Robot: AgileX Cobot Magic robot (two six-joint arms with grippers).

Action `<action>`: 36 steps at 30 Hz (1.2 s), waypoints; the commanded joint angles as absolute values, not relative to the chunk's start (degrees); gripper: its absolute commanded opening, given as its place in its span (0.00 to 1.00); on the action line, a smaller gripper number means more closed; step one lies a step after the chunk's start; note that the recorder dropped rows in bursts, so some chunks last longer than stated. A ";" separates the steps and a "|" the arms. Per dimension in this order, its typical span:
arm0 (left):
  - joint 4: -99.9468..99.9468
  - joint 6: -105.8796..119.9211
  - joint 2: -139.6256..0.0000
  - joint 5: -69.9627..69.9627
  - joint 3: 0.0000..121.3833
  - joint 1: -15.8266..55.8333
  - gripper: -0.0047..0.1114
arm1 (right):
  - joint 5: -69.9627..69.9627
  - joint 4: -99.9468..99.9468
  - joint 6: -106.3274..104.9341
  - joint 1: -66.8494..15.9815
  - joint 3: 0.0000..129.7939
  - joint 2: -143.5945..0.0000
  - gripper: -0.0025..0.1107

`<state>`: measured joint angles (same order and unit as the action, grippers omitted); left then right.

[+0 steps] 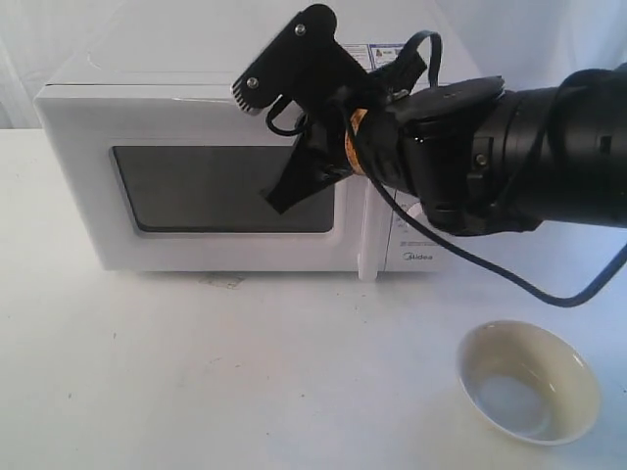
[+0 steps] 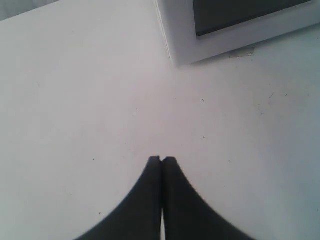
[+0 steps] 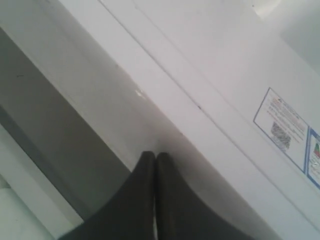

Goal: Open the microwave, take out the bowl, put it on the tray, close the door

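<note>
The white microwave (image 1: 206, 117) stands at the back with its door (image 1: 88, 176) closed, dark window (image 1: 196, 191) and white bar handle (image 1: 367, 240) facing me. My right gripper (image 1: 277, 201) is shut and empty, its tip held in front of the door's upper part (image 3: 120, 95), near the window. The cream-white bowl (image 1: 529, 382) sits upright and empty on the table at the front right, apart from both grippers. My left gripper (image 2: 162, 160) is shut on nothing, high over bare table beside the microwave's lower corner (image 2: 175, 50). No tray is in view.
The right arm's black body (image 1: 549, 157) and its loose cable (image 1: 509, 279) hang in front of the control panel, hiding the dials. Stickers (image 3: 285, 125) lie on the microwave's top. White table (image 1: 245, 372) spreads in front of the microwave.
</note>
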<state>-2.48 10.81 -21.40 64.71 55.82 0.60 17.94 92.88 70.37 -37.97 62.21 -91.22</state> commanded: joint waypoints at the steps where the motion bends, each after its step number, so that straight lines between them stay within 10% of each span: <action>1: -2.57 10.07 -21.03 59.30 55.96 0.73 0.04 | 11.99 90.28 70.69 -40.13 59.76 -86.85 0.02; 36: -2.44 10.29 -21.03 54.56 56.06 0.73 0.04 | 20.71 90.92 67.72 -42.80 53.29 -73.41 0.02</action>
